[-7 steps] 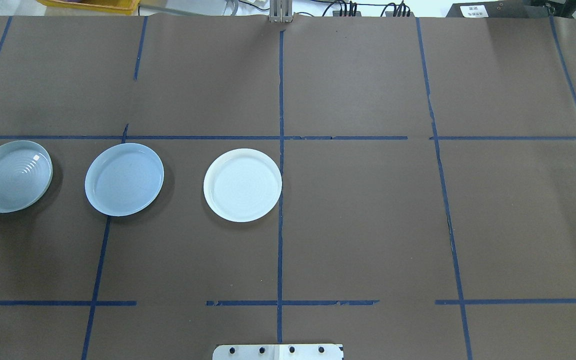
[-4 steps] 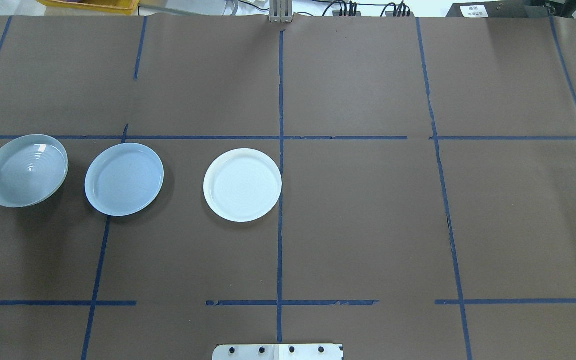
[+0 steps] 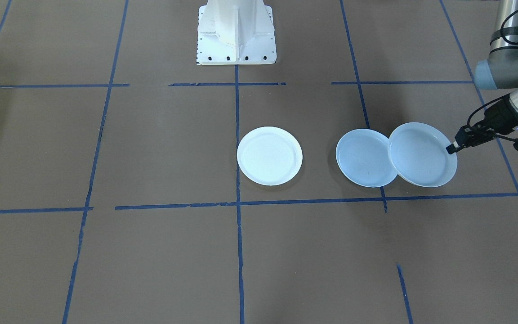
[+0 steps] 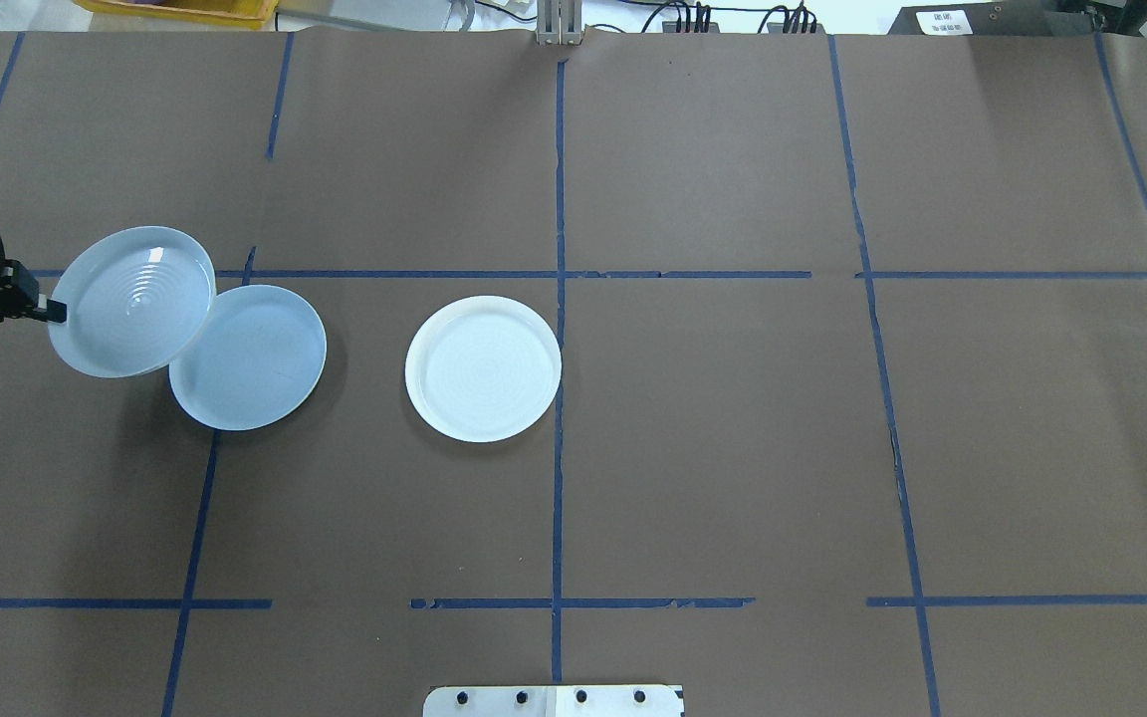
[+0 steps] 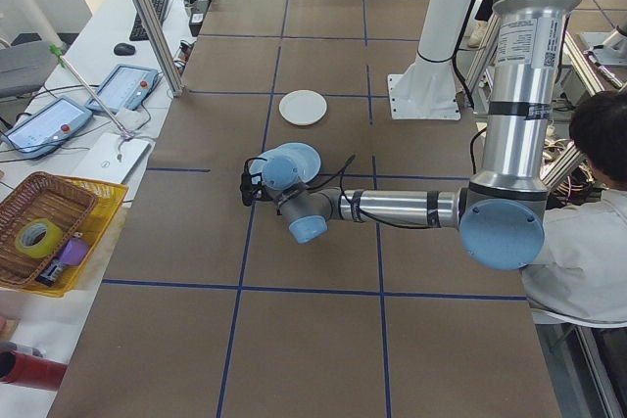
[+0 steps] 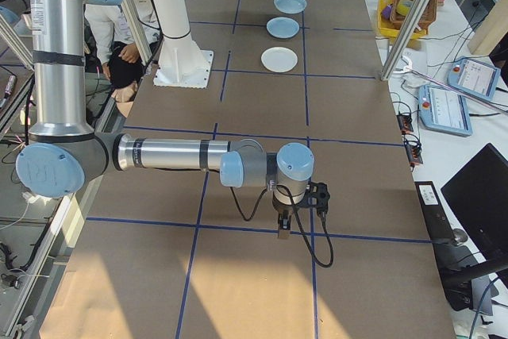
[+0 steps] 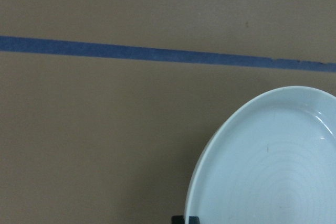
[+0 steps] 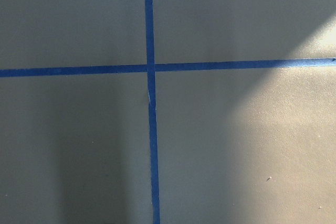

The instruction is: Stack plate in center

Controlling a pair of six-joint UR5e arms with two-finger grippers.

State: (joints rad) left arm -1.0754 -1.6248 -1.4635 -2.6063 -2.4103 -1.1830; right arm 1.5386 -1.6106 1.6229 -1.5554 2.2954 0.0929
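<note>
Left gripper pinching ringed plate by rim, lifted, overlapping center plate; right gripper grip unclear.

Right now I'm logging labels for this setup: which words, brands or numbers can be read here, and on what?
None can be read.
White label on the black box beyond the table: print too small to read.
Sticker on the left arm's upright link: blurred.
The ringed plate, center plate and white plate: no print visible.
</note>
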